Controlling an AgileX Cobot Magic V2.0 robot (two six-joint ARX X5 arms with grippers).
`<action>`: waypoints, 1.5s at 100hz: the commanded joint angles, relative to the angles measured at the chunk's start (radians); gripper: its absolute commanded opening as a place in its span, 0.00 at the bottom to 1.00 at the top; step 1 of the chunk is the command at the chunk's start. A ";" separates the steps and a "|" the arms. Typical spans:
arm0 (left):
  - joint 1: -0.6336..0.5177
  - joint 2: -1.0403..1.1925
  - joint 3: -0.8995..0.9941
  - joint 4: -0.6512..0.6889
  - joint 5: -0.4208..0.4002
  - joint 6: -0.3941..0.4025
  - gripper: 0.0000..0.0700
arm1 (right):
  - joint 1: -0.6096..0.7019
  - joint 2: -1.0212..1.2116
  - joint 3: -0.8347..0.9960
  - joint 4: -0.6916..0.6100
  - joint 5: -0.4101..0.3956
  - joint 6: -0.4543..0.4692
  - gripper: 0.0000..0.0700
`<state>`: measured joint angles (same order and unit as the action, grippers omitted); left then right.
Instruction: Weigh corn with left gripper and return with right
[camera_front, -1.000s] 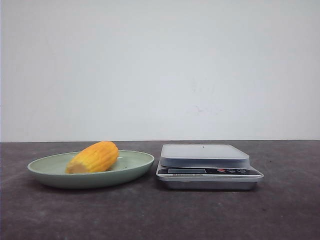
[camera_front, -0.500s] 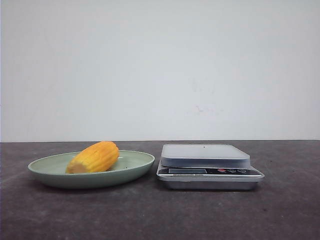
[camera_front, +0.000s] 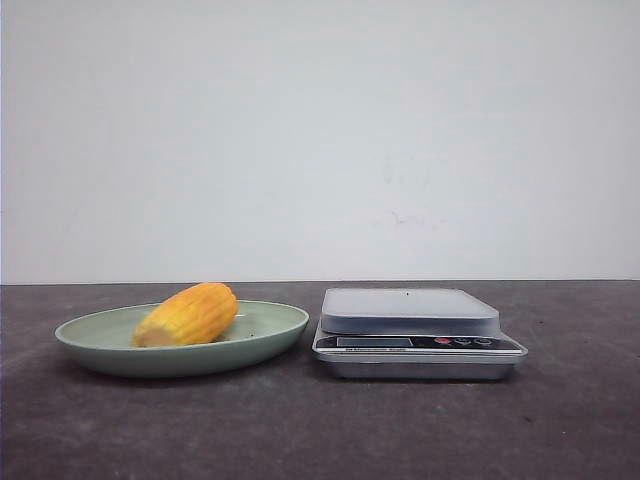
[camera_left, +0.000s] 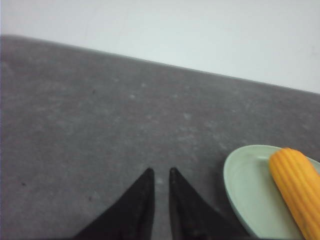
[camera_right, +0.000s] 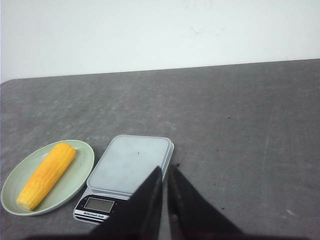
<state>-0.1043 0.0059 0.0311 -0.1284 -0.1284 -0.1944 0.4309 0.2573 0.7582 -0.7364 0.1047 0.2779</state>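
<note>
The yellow-orange corn (camera_front: 188, 314) lies on its side in a pale green plate (camera_front: 270, 335) at the table's left. It also shows in the left wrist view (camera_left: 297, 186) and the right wrist view (camera_right: 47, 174). A silver kitchen scale (camera_front: 410, 312) stands just right of the plate, its platform bare. My left gripper (camera_left: 160, 172) is shut and empty, over bare table beside the plate (camera_left: 245, 190). My right gripper (camera_right: 165, 169) is shut and empty, above the scale's (camera_right: 131, 162) near right edge. Neither gripper shows in the front view.
The dark grey tabletop (camera_front: 320, 440) runs back to a plain white wall. The scale's display and red buttons (camera_front: 442, 341) face the front.
</note>
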 joint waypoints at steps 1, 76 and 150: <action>0.009 -0.003 -0.018 -0.006 0.000 0.027 0.04 | 0.005 0.001 0.009 0.008 0.000 0.010 0.02; 0.027 -0.003 -0.017 -0.055 0.008 0.036 0.04 | 0.005 0.001 0.009 0.008 0.000 0.010 0.02; 0.027 -0.003 -0.017 -0.055 0.008 0.036 0.04 | -0.297 -0.187 -0.309 0.415 0.009 -0.218 0.02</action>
<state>-0.0776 0.0044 0.0311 -0.1776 -0.1238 -0.1707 0.1574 0.0975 0.5224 -0.3809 0.1261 0.0921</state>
